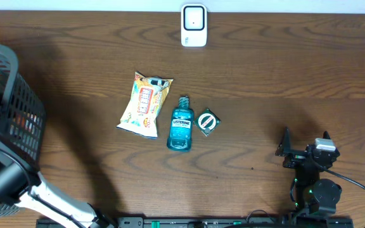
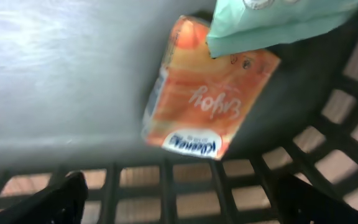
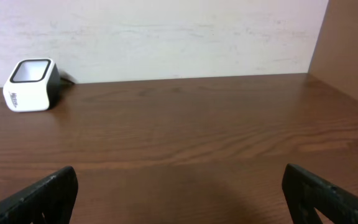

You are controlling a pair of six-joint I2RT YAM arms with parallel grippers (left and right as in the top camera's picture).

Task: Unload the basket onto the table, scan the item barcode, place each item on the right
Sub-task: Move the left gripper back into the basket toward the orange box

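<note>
In the left wrist view my left gripper (image 2: 182, 205) hangs open inside the black mesh basket (image 2: 166, 186), with nothing between its fingers. Just beyond it an orange Kleenex tissue packet (image 2: 207, 106) lies on the basket floor. A mint-green packet (image 2: 278, 22) overlaps the orange packet's far end. The white barcode scanner (image 1: 194, 25) stands at the table's far edge, and the right wrist view shows the scanner (image 3: 31, 84) at its left. My right gripper (image 1: 303, 147) rests open and empty at the near right, its open fingers (image 3: 42, 199) low in its own view.
On the table's middle lie a yellow snack bag (image 1: 144, 104), a blue Listerine bottle (image 1: 181, 125) and a small round-marked packet (image 1: 208, 121). The basket (image 1: 8, 107) stands at the far left with my left arm (image 1: 5, 177) reaching into it.
</note>
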